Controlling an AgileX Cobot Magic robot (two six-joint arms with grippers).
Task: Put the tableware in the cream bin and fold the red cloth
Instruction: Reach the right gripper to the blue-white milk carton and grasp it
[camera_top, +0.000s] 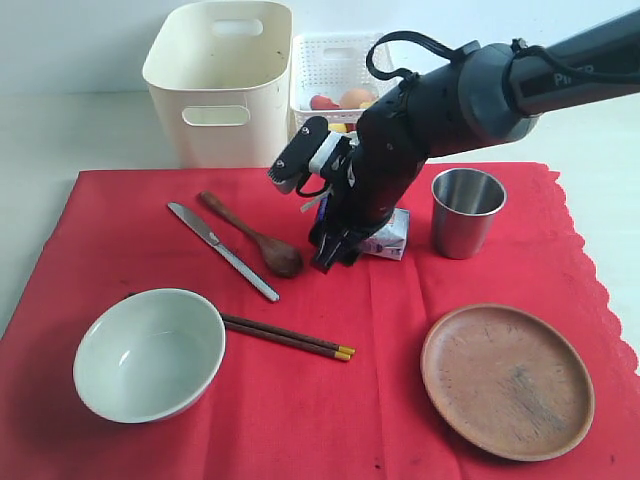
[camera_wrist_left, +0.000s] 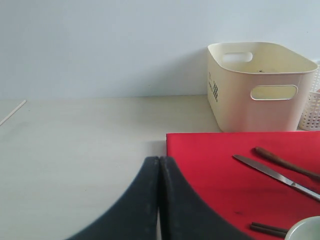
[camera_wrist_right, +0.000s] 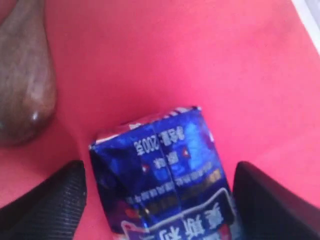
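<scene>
Cream bin (camera_top: 218, 85) at cloth's 11 o'clock; lattice basket (camera_top: 335, 62) holds food (camera_top: 345, 99). On red cloth (camera_top: 390, 310): one bowl (camera_top: 148, 352), plate (camera_top: 507, 380), cup (camera_top: 466, 212), knife (camera_top: 222, 250), spoon (camera_top: 252, 235), chopstick pair (camera_top: 287, 337). Right tool (camera_top: 336, 255) spread astride carton (camera_top: 388, 238), ungripped; left tool (camera_wrist_left: 159, 200) closed, empty

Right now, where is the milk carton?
The milk carton lies on the red cloth near the exterior view's centre, between the wooden spoon and steel cup, the open right pincer straddling it.

The blue carton (camera_wrist_right: 165, 170) shows "200" in pale print beside Chinese characters too blurred to read. The dark arm (camera_top: 560, 70) bears pale letters starting "Pi". On the cream bin (camera_wrist_left: 260, 107) a dark printed patch is illegible.
</scene>
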